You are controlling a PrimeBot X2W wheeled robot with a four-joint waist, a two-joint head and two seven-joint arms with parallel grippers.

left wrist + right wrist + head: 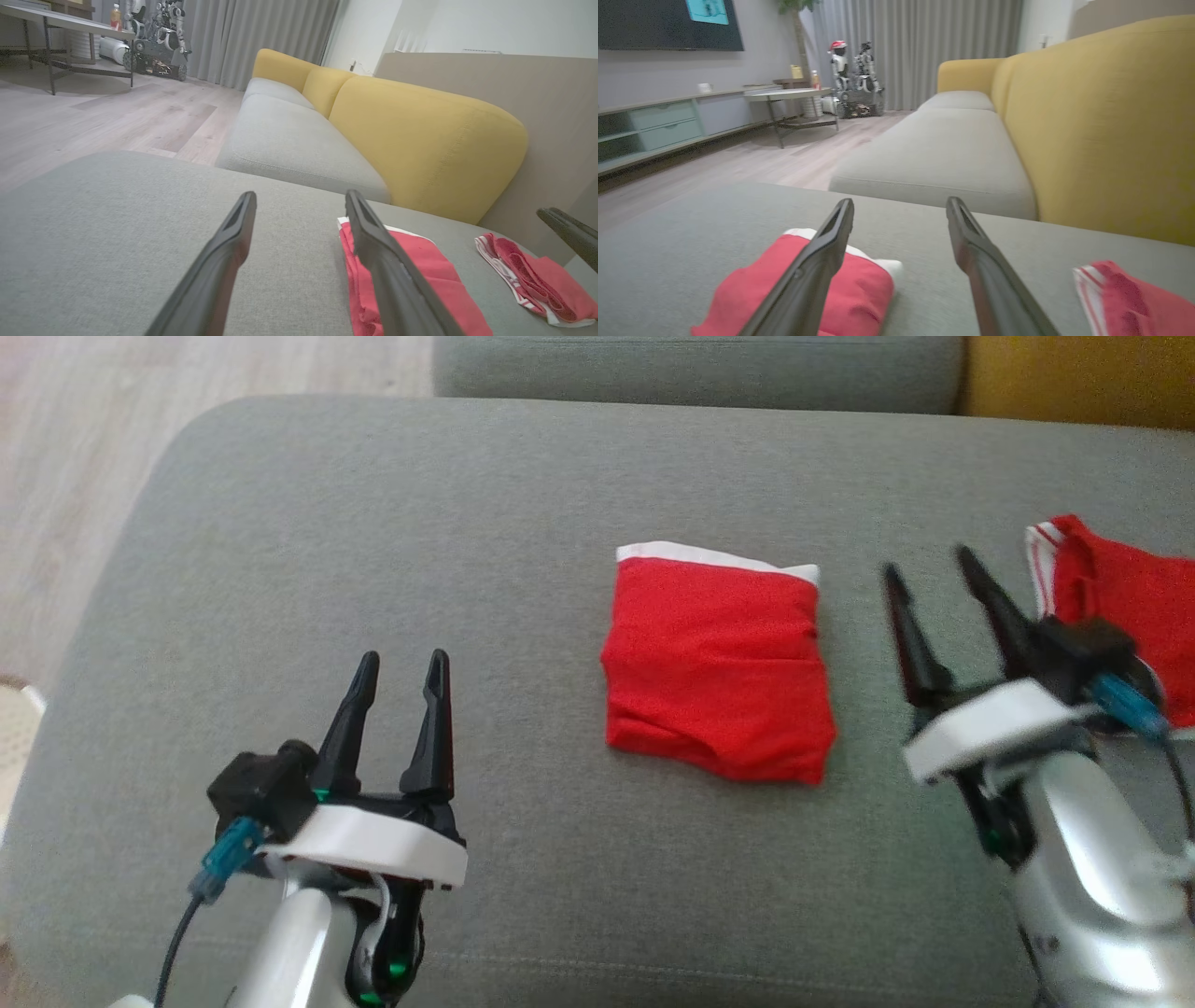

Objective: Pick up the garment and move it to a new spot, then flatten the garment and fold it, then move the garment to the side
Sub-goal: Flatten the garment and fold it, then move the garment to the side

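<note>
Head view, folded garment (717, 663), near-square, white edge (714, 556) facing away

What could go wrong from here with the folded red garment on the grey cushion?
1. The folded red garment lies loose, and both sets of jaws are open and off it. A pinch at one edge could pull the layers apart and undo the fold.
2. The second red garment, with striped trim, lies right beside the right jaws, which might snag it or take it by mistake.
</note>
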